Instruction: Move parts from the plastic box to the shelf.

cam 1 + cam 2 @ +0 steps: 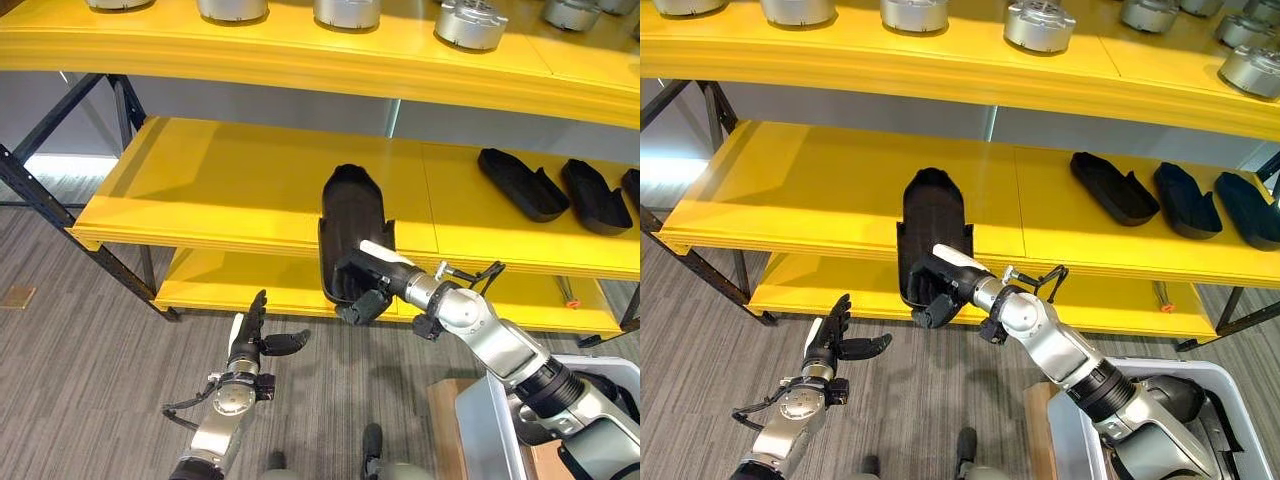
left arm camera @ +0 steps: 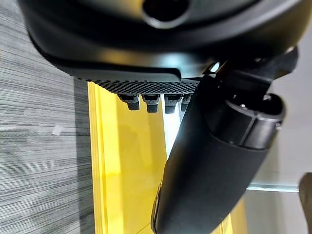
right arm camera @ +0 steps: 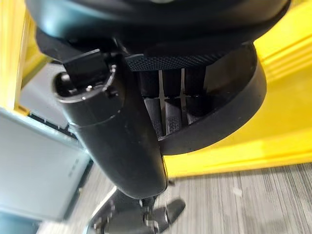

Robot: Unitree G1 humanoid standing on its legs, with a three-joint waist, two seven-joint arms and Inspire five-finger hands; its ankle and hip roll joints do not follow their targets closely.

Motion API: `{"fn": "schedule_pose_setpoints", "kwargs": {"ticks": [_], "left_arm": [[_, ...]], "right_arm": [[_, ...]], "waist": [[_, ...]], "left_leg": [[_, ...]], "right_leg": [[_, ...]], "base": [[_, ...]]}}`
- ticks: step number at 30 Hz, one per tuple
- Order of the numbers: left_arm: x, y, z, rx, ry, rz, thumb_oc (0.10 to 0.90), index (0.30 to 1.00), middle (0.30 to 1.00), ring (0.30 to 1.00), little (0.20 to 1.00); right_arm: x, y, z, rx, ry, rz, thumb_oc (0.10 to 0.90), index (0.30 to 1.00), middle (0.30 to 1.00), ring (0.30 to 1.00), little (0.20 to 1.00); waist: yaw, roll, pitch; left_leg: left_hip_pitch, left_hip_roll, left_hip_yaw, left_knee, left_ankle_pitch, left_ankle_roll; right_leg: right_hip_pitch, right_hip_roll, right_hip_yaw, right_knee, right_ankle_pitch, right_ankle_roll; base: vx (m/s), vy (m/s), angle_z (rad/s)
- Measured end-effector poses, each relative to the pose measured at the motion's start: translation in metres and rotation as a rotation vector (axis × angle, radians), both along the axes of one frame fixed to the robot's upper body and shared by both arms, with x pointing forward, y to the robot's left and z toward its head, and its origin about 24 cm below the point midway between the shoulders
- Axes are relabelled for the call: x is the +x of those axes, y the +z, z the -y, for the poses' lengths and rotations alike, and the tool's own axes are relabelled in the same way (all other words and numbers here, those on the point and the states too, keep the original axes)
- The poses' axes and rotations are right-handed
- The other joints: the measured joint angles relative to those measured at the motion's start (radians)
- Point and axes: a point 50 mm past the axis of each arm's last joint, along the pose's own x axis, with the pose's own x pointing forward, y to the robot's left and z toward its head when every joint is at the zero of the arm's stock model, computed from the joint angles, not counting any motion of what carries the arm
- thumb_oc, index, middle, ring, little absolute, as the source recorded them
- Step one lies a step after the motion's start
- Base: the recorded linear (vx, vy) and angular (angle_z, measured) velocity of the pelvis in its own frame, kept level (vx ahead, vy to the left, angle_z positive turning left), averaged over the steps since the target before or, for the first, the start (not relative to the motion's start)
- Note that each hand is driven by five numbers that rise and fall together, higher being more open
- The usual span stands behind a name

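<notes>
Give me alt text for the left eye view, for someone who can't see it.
The robot's right hand grips a long black part by its near end, holding it above the yellow middle shelf with that end overhanging the front edge. Three similar black parts lie further right; the left hand hangs open below.

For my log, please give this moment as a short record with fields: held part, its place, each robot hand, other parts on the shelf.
held part: black part, long, shell-like
place: its far end is held above the middle shelf; its near end hangs past the front edge
right robot hand: fingers curled round the near end of the black part
left robot hand: open, holds nothing, low over the floor
other black parts: lying further right on the middle shelf
top shelf: a row of round metal parts
</notes>
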Motion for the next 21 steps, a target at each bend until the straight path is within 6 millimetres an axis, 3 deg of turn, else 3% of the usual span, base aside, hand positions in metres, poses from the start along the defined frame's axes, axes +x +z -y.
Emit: {"fn": "schedule_pose_setpoints", "kwargs": {"ticks": [5, 6, 7, 8, 9, 10, 12, 14, 15, 16, 17, 20, 21], "left_arm": [[0.003, 0.003, -0.003, 0.018, 0.001, 0.0, 0.9, 1.0, 1.0, 1.0, 1.0], [0.008, 0.008, -0.008, 0.04, -0.001, 0.016, 0.9, 1.0, 1.0, 1.0, 1.0], [0.009, 0.01, -0.008, 0.047, 0.002, 0.026, 0.9, 1.0, 1.0, 1.0, 1.0], [0.01, 0.012, -0.009, 0.059, -0.001, 0.041, 0.9, 1.0, 1.0, 1.0, 1.0], [0.01, 0.013, -0.011, 0.071, -0.012, 0.04, 0.9, 1.0, 1.0, 1.0, 1.0], [0.008, 0.012, -0.013, 0.08, -0.013, 0.032, 0.9, 1.0, 1.0, 1.0, 1.0], [0.004, 0.01, -0.019, 0.087, -0.038, 0.012, 0.9, 1.0, 1.0, 1.0, 1.0], [0.005, 0.012, -0.021, 0.07, -0.07, 0.008, 0.9, 1.0, 1.0, 1.0, 1.0], [0.005, 0.013, -0.022, 0.064, -0.074, 0.011, 0.9, 1.0, 1.0, 1.0, 1.0], [0.001, 0.012, -0.023, 0.05, -0.08, 0.005, 0.9, 1.0, 1.0, 1.0, 1.0], [-0.006, 0.01, -0.028, 0.042, -0.069, -0.003, 0.9, 1.0, 1.0, 1.0, 1.0], [-0.008, 0.011, -0.032, 0.039, -0.067, -0.006, 0.9, 1.0, 1.0, 1.0, 1.0], [-0.007, 0.013, -0.03, 0.036, -0.076, 0.006, 0.9, 1.0, 1.0, 1.0, 1.0]], "right_arm": [[0.002, 0.001, 0.005, -0.006, -0.02, 0.007, 0.4, 0.3, 0.3, 0.3, 0.3], [0.003, 0.003, 0.007, 0.0, -0.027, 0.013, 0.4, 0.3, 0.3, 0.3, 0.3], [0.003, 0.004, 0.008, 0.001, -0.033, 0.019, 0.4, 0.3, 0.3, 0.3, 0.3], [0.004, 0.006, 0.009, 0.005, -0.039, 0.026, 0.4, 0.3, 0.3, 0.3, 0.3], [0.004, 0.006, 0.01, 0.006, -0.047, 0.031, 0.4, 0.3, 0.3, 0.3, 0.3], [0.004, 0.006, 0.011, 0.007, -0.05, 0.029, 0.4, 0.3, 0.3, 0.3, 0.3], [0.004, 0.007, 0.01, 0.012, -0.05, 0.033, 0.4, 0.3, 0.3, 0.3, 0.3], [0.005, 0.005, 0.013, -0.002, -0.074, 0.014, 0.4, 0.3, 0.3, 0.3, 0.3], [0.005, 0.004, 0.015, -0.008, -0.084, 0.005, 0.4, 0.3, 0.3, 0.3, 0.3], [0.005, 0.0, 0.017, -0.018, -0.102, -0.017, 0.4, 0.3, 0.3, 0.3, 0.3], [0.002, -0.005, 0.018, -0.02, -0.099, -0.037, 0.4, 0.3, 0.3, 0.3, 0.3], [0.001, -0.006, 0.02, -0.031, -0.093, -0.047, 0.4, 0.3, 0.3, 0.3, 0.3], [0.001, -0.006, 0.022, -0.039, -0.097, -0.043, 0.4, 0.3, 0.3, 0.3, 0.3]], "waist": [[0.0, 0.004, 0.006], [-0.002, -0.021, 0.018], [0.004, -0.02, 0.019], [0.002, -0.02, 0.02], [-0.003, -0.021, 0.023], [-0.003, -0.028, 0.024], [-0.004, -0.031, 0.029], [-0.013, -0.026, 0.048], [-0.014, -0.021, 0.067], [-0.022, 0.017, 0.096], [-0.001, 0.032, 0.104], [0.003, 0.036, 0.104], [0.0, 0.039, 0.103]], "left_leg": [[-0.061, 0.018, 0.037, 0.158, -0.023, 0.037], [-0.128, 0.016, 0.067, 0.293, -0.019, 0.035], [-0.18, 0.034, 0.082, 0.381, 0.007, 0.039], [-0.241, 0.051, 0.078, 0.467, 0.027, 0.018], [-0.281, 0.066, 0.081, 0.535, 0.044, 0.015], [-0.287, 0.068, 0.087, 0.542, 0.052, 0.013], [-0.284, 0.064, 0.15, 0.43, 0.042, 0.012], [-0.244, 0.051, 0.194, 0.099, 0.072, -0.012], [-0.22, 0.062, 0.198, -0.008, 0.102, -0.029], [-0.199, 0.123, 0.198, -0.079, 0.128, -0.061], [-0.205, 0.165, 0.186, -0.07, 0.141, -0.062], [-0.199, 0.161, 0.169, -0.054, 0.149, -0.051], [-0.179, 0.149, 0.166, -0.055, 0.152, -0.048]], "right_leg": [[-0.052, 0.003, -0.017, 0.162, -0.101, -0.035], [-0.079, -0.018, -0.017, 0.231, -0.15, -0.055], [-0.078, -0.008, -0.036, 0.255, -0.166, -0.058], [-0.086, -0.01, -0.039, 0.272, -0.179, -0.062], [-0.088, -0.006, -0.057, 0.28, -0.193, -0.082], [-0.081, -0.005, -0.064, 0.274, -0.197, -0.089], [-0.067, -0.006, -0.066, 0.223, -0.198, -0.09], [-0.01, -0.003, -0.075, 0.108, -0.178, -0.089], [0.025, -0.001, -0.072, 0.079, -0.133, -0.086], [0.08, 0.022, -0.074, 0.068, -0.121, -0.089], [0.093, 0.028, -0.058, 0.075, -0.138, -0.1], [0.095, 0.021, -0.038, 0.088, -0.149, -0.104], [0.099, 0.021, -0.035, 0.098, -0.158, -0.091]], "base": [[0.06, -0.234, 0.12], [0.07, -0.224, 0.35], [0.08, -0.203, 0.46], [0.1, 0.012, 0.46], [0.11, 0.078, 0.4], [0.17, 0.164, 0.29], [0.19, 0.215, 0.3], [0.21, 0.257, 0.5], [0.26, 0.344, 0.58], [0.29, 0.357, 0.15], [0.23, 0.274, -0.12], [0.17, 0.177, -0.3], [0.18, 0.18, -0.13]]}}
